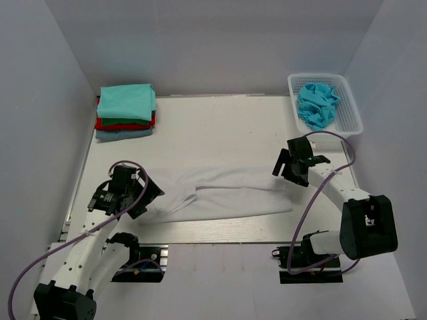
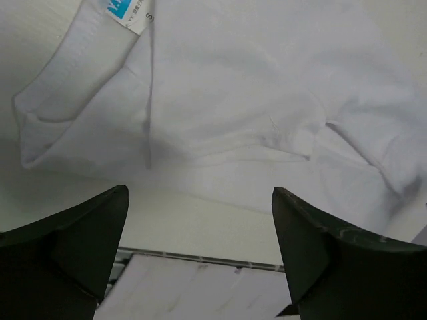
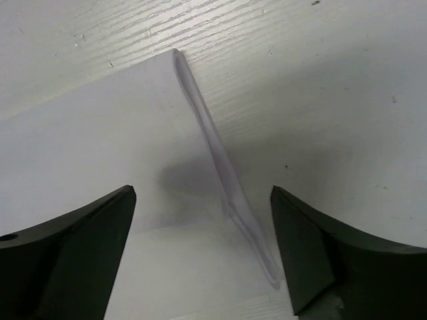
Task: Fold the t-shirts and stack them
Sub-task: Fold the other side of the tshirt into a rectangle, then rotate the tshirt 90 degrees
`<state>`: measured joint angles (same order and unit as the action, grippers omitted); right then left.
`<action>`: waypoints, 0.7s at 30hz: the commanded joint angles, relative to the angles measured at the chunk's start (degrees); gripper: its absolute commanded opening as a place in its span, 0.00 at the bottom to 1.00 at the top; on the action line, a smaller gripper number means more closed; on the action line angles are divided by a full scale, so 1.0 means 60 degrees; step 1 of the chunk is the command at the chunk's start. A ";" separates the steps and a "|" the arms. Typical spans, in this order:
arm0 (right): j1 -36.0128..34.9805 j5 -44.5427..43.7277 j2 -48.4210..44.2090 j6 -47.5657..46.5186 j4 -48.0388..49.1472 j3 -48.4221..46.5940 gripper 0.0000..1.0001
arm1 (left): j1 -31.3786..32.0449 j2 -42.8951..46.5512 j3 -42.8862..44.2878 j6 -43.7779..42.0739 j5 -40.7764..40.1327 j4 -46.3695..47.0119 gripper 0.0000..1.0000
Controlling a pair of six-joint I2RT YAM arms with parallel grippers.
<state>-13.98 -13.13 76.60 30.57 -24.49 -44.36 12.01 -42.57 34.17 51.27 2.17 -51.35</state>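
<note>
A white t-shirt lies folded lengthwise in a long band across the table's middle. In the left wrist view its collar with a blue label and a sleeve lie just ahead of my open fingers. My left gripper is open and empty at the shirt's left end. My right gripper is open and empty over the shirt's right end, where the hem edge runs between the jaws. A stack of folded teal, red and grey-blue t-shirts sits at the back left.
A white lattice basket at the back right holds a crumpled light blue t-shirt. Grey walls close in the table on three sides. The table's front edge runs just behind the arm bases.
</note>
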 commanded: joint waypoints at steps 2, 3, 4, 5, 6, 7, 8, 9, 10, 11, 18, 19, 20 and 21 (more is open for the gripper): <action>0.0000 -0.0655 -0.0446 0.0208 -0.0604 -0.0529 0.90 | -0.0039 -0.0067 0.1697 0.0614 -0.0946 -0.1269 0.99; -0.0029 -0.0611 -0.0447 0.0005 -0.0606 -0.0648 0.90 | -0.0039 -0.0257 0.1905 0.0611 -0.1180 -0.1270 0.99; -0.0029 -0.0146 -0.0403 -0.0156 -0.0606 -0.0808 0.90 | -0.0039 -0.0752 0.2183 0.0190 -0.1299 -0.1082 0.99; -0.0043 -0.0011 -0.0403 -0.0375 -0.0374 -0.0883 0.90 | -0.0039 -0.1047 0.2272 0.0085 -0.1300 -0.0891 0.99; -0.0043 0.0150 -0.0388 -0.0479 -0.0270 -0.0941 0.90 | -0.0039 -0.1355 0.2273 -0.0047 -0.1169 -0.0643 0.99; -0.0101 0.0920 -0.0301 -0.0843 0.0369 -0.0942 0.90 | -0.0039 -0.1677 0.2172 -0.0164 -0.0646 0.0070 0.99; -0.0160 0.1160 -0.0257 -0.1020 0.0521 -0.0942 0.90 | 0.0048 -0.1985 0.2040 -0.0165 -0.0365 0.0498 0.99; -0.0190 0.1380 0.0121 -0.1066 0.0812 -0.1000 0.90 | 0.0049 -0.2640 0.1676 -0.0252 0.0203 0.1416 0.99; -0.0204 0.1846 0.0284 -0.1197 0.0859 -0.1044 0.90 | 0.0049 -0.2980 0.1513 -0.0253 0.0368 0.1831 0.99; -0.0277 0.2083 0.0445 -0.1169 0.0888 -0.1088 0.90 | 0.0049 -0.3361 0.1395 -0.0253 0.0457 0.2111 0.99; -0.0877 0.3183 0.2233 -0.1095 0.1314 -0.0957 0.90 | 0.0049 -0.6891 0.2239 -0.0340 0.0078 0.3460 0.99; -0.0980 0.3184 0.2335 -0.1124 0.1313 -0.0942 0.90 | 0.0049 -0.7286 0.2519 -0.0472 -0.0025 0.3563 0.99; -0.1111 0.3126 0.2481 -0.1270 0.1125 -0.0826 0.90 | 0.0049 -0.8189 0.2783 -0.0473 -0.0171 0.3912 0.99; -0.1301 0.3169 0.2483 -0.1242 0.1065 -0.0752 0.90 | 0.0049 -0.8692 0.3424 -0.0574 -0.0332 0.4089 0.99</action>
<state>-19.73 2.98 90.65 24.32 -17.72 -50.02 12.10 -88.09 48.56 49.76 3.01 -36.95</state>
